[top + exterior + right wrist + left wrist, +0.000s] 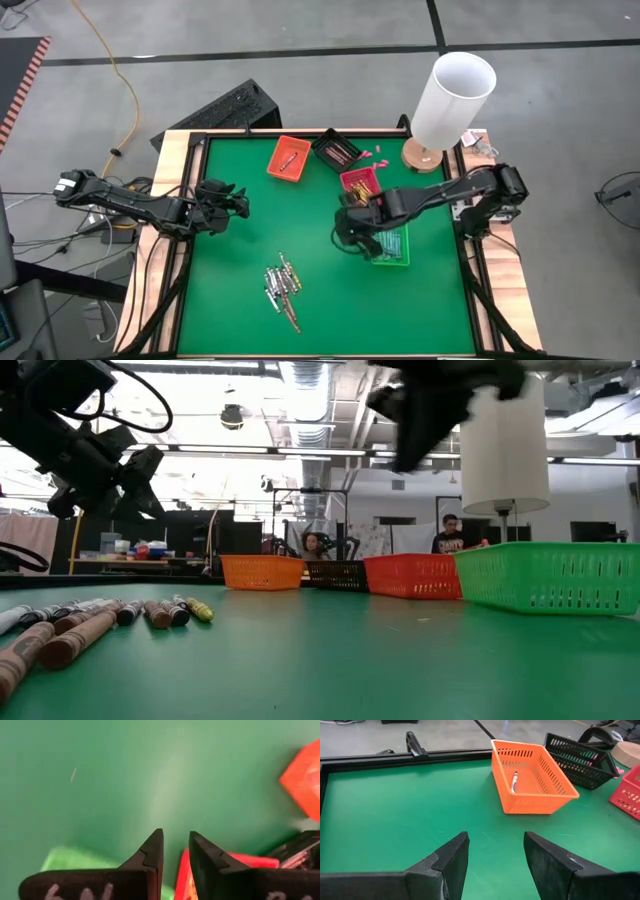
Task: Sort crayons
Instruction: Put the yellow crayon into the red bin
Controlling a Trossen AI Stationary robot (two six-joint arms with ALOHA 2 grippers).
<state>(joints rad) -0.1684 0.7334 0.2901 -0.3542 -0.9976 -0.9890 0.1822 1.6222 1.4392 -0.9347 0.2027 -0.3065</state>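
Observation:
A heap of loose crayons (281, 290) (100, 622) lies on the green mat near the front edge. Four small trays stand toward the far right: orange (288, 158) with one crayon (514, 781) in it, black (337, 150), red (360, 181) and green (392, 246), each with crayons in it. My right gripper (346, 236) (175, 837) hangs above the mat by the green tray's left end, pointing steeply down, its fingers narrowly open with nothing between them. My left gripper (236, 203) (495, 840) waits open at the left, raised and facing the orange tray.
A lamp with a white shade (452, 98) and a wooden base (425, 156) stands at the far right corner. Tiny pink bits (372, 154) lie by the black tray. A raised black frame (380, 757) borders the mat. People show in the room beyond.

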